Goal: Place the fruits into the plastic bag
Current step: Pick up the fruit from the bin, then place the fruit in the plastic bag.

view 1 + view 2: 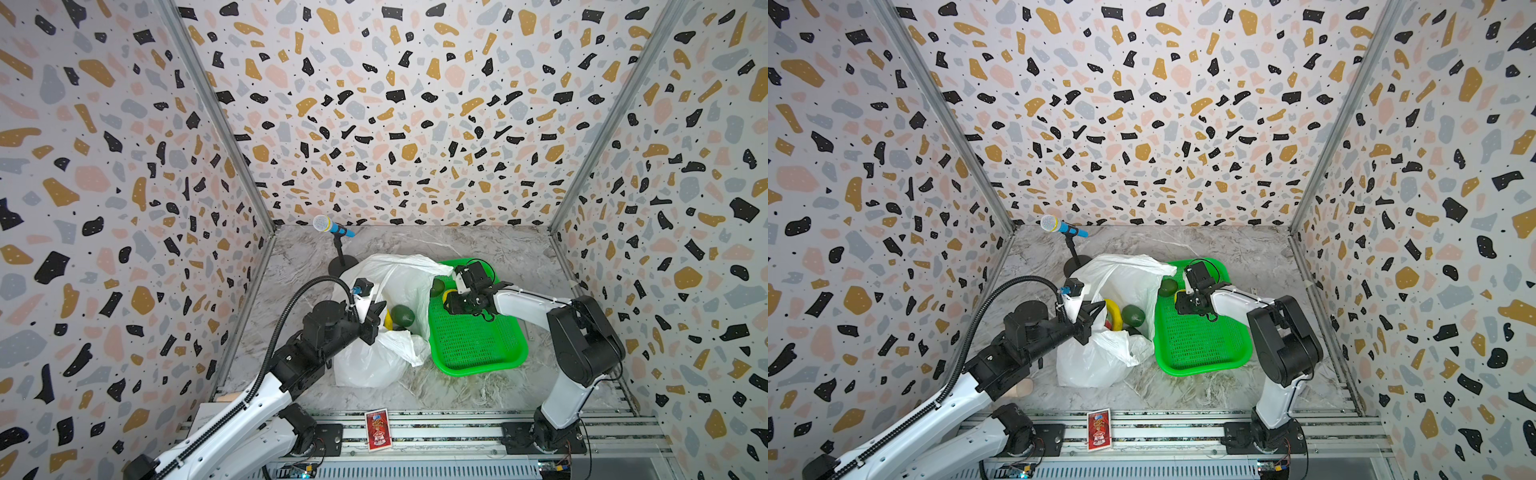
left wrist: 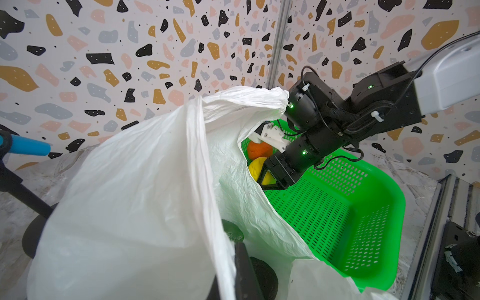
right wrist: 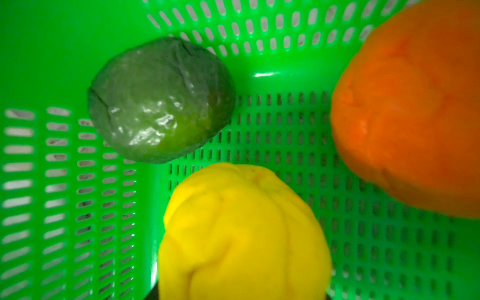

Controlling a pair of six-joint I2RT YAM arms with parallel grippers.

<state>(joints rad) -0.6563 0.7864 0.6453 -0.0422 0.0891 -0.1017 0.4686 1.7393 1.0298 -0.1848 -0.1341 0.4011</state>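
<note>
Nearest, the thin plastic bag [image 1: 374, 365] is held open at its rim by the clamped left gripper [image 1: 376, 320], a banana [image 1: 1113, 311] and an avocado [image 1: 1133, 316] seen inside. Beyond, in the green tray [image 1: 478, 345], the lemon [image 3: 241, 233] is straddled by the right gripper [image 2: 262, 175], though a firm pinch cannot be confirmed; it is judged light, soft and smooth, best taken across its middle.

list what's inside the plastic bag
The plastic bag shows, through its mouth in both top views, a dark green avocado and a yellow banana. Anything deeper is covered by its white folds.
</note>
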